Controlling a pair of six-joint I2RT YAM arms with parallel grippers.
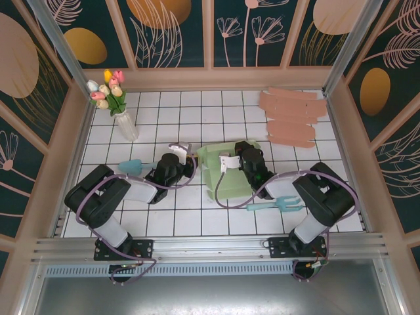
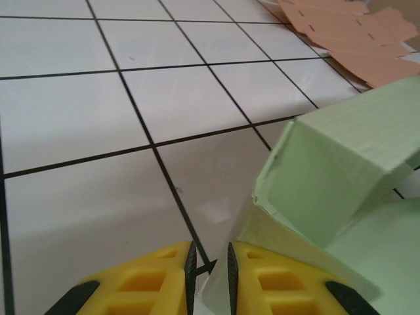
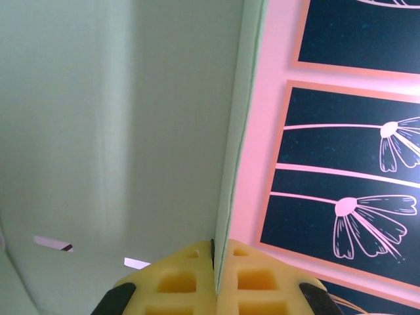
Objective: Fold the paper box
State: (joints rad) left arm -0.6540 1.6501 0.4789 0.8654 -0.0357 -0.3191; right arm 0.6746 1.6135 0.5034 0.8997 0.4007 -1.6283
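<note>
The pale green paper box (image 1: 226, 180) lies half-formed in the middle of the tiled table, between both arms. My right gripper (image 1: 230, 161) is at the box's far edge. In the right wrist view it (image 3: 215, 249) is shut on the thin edge of an upright green wall (image 3: 118, 118). My left gripper (image 1: 187, 154) is at the box's left corner. Its yellow fingers (image 2: 209, 252) stand a narrow gap apart, with a pale flap corner (image 2: 220, 289) reaching between them and the floor line still showing through. The raised green box corner (image 2: 335, 170) is just right of them.
A stack of flat pink cardboard blanks (image 1: 292, 118) (image 2: 348, 36) lies at the back right. A vase of tulips (image 1: 121, 115) stands at the back left. A teal tool (image 1: 134, 164) lies by the left arm and a teal fork (image 1: 275, 203) by the right arm. Enclosure walls ring the table.
</note>
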